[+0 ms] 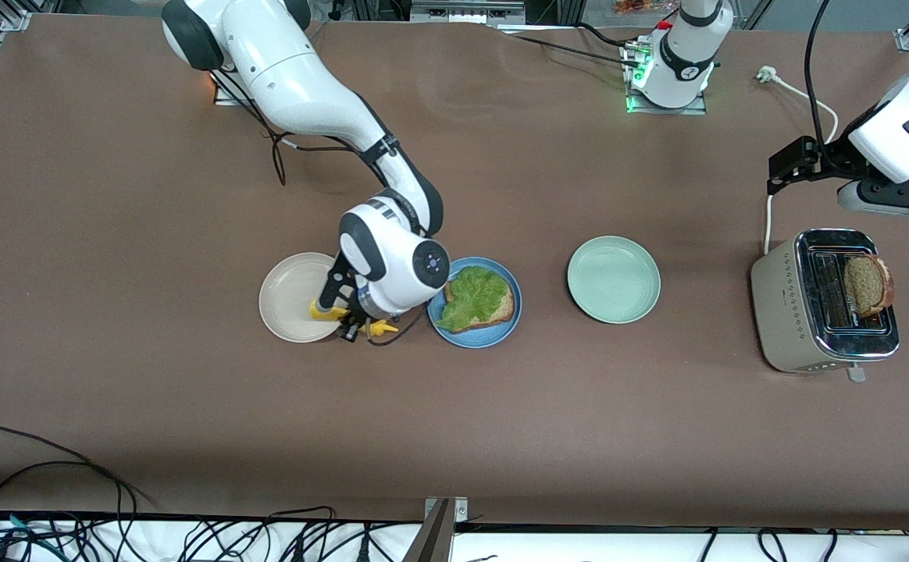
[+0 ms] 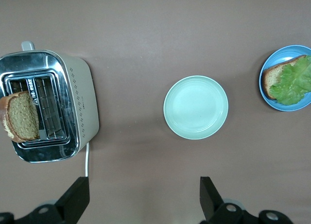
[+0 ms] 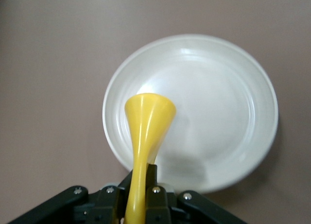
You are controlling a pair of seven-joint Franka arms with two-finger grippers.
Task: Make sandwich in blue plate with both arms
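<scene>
The blue plate (image 1: 470, 339) (image 2: 286, 107) holds one brown bread slice (image 1: 501, 308) (image 2: 273, 76) with a green lettuce leaf (image 1: 472, 295) (image 2: 294, 80) lying on top. A second bread slice (image 1: 867, 285) (image 2: 22, 116) stands in a slot of the toaster (image 1: 790, 312) (image 2: 82, 102). My right gripper (image 1: 349, 324) (image 3: 146, 168) hangs over the rim of the cream plate (image 1: 286, 300) (image 3: 218, 112), shut on a yellow utensil (image 1: 326, 311) (image 3: 148, 117). Above the table beside the toaster, my left gripper (image 1: 784, 168) (image 2: 144, 182) is open and holds nothing.
An empty pale green plate (image 1: 613, 279) (image 2: 196, 107) sits between the blue plate and the toaster. The cream plate is empty and lies beside the blue plate, toward the right arm's end. The toaster's white cord (image 1: 768, 222) runs toward the left arm's base.
</scene>
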